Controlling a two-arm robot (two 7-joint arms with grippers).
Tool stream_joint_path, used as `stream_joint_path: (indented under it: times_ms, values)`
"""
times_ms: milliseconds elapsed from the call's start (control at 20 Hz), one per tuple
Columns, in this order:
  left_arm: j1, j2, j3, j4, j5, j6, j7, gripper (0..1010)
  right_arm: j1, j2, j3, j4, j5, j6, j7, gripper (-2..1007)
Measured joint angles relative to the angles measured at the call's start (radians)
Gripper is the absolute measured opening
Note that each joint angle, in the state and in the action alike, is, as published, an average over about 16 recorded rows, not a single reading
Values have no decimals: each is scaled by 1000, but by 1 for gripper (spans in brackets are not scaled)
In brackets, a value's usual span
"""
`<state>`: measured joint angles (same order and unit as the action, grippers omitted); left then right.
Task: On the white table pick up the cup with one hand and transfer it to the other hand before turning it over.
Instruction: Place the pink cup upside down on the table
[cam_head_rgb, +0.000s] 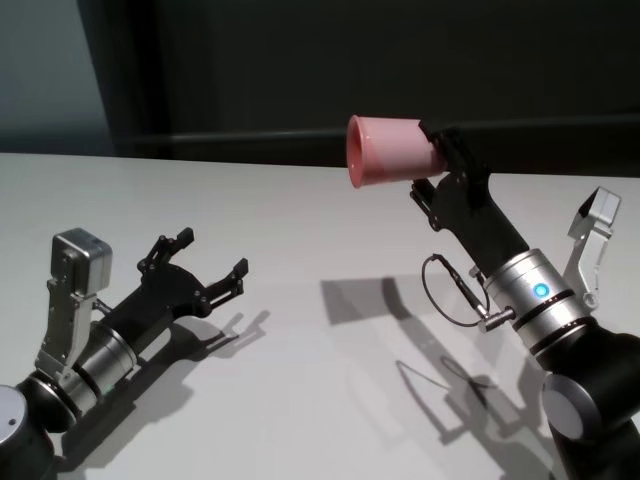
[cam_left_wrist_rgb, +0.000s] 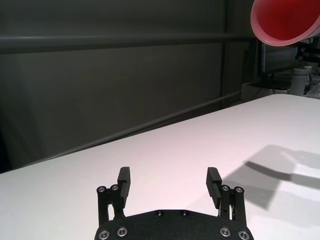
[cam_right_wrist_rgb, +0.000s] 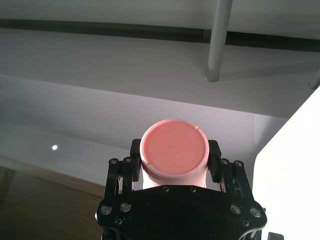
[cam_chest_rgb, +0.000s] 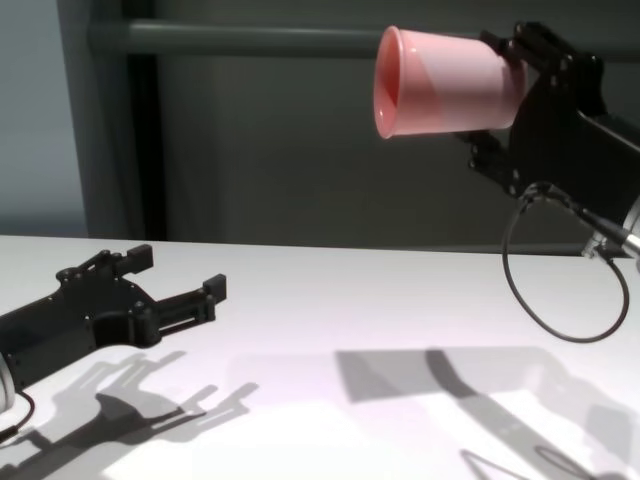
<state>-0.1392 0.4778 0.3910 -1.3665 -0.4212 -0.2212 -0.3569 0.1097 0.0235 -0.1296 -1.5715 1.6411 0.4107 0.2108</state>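
My right gripper (cam_head_rgb: 438, 158) is shut on the base end of the pink cup (cam_head_rgb: 390, 150), holding it high above the white table (cam_head_rgb: 300, 220) on the right. The cup (cam_chest_rgb: 440, 82) lies on its side, rim pointing toward my left. Its flat base (cam_right_wrist_rgb: 173, 147) faces the right wrist camera between the fingers (cam_right_wrist_rgb: 214, 152). From the left wrist view the cup's open mouth (cam_left_wrist_rgb: 285, 21) shows far off. My left gripper (cam_head_rgb: 212, 255) is open, low over the table at the left, its fingers (cam_left_wrist_rgb: 124, 179) holding nothing.
A dark grey wall with a horizontal bar (cam_chest_rgb: 250, 38) stands behind the table's far edge. A thin black cable (cam_head_rgb: 450, 290) loops off my right wrist. Bare tabletop lies between the two arms.
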Motion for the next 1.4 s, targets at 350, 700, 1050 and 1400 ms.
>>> stream_joint_path:
  times_ms: [350, 700, 1050, 1400]
  values:
    - [-1, 1, 0, -3, -2, 0, 2, 1001, -5, 13, -1, -10, -8, -42, -1, 757]
    - [-1, 2, 0, -5, -2, -1, 3, 1001, -13, 37, 1, -36, -36, -116, -6, 757]
    - [-1, 3, 0, -6, -3, -1, 4, 1001, -19, 74, -2, -78, -112, -205, -31, 757]
    - [-1, 3, 0, -7, -3, -2, 4, 1001, -16, 132, -32, -128, -253, -292, -94, 757]
